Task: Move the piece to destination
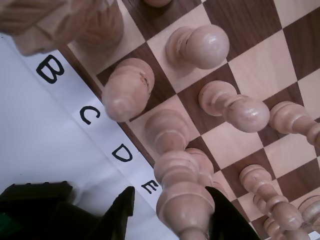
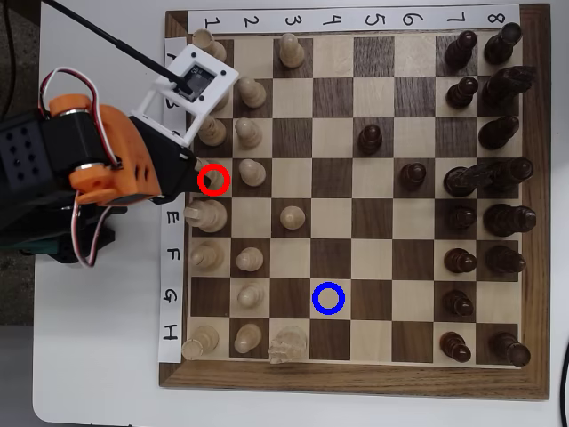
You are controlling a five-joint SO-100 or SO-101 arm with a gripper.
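In the wrist view, the piece [image 1: 182, 197], a tall pale cream chess piece with turned rings, stands at the board's edge by the letter D. My gripper [image 1: 170, 192] is open around it. The black right finger [image 1: 225, 215] is against its side, and the left finger [image 1: 122, 210] stands a gap away. In the overhead view the gripper [image 2: 197, 169] reaches over the red-ringed square [image 2: 213, 180] in column 1, and the arm hides most of the piece there. The destination [image 2: 328, 299], a blue-ringed light square in row G, column 4, holds nothing.
Pale pieces crowd the neighbouring squares: a rounded one [image 1: 127, 90], pawns [image 1: 202, 45] [image 1: 240, 107], and a tall one [image 2: 206, 215] just below the red ring. Dark pieces [image 2: 462, 178] fill the board's right side. A pale pawn [image 2: 292, 216] stands between the two rings.
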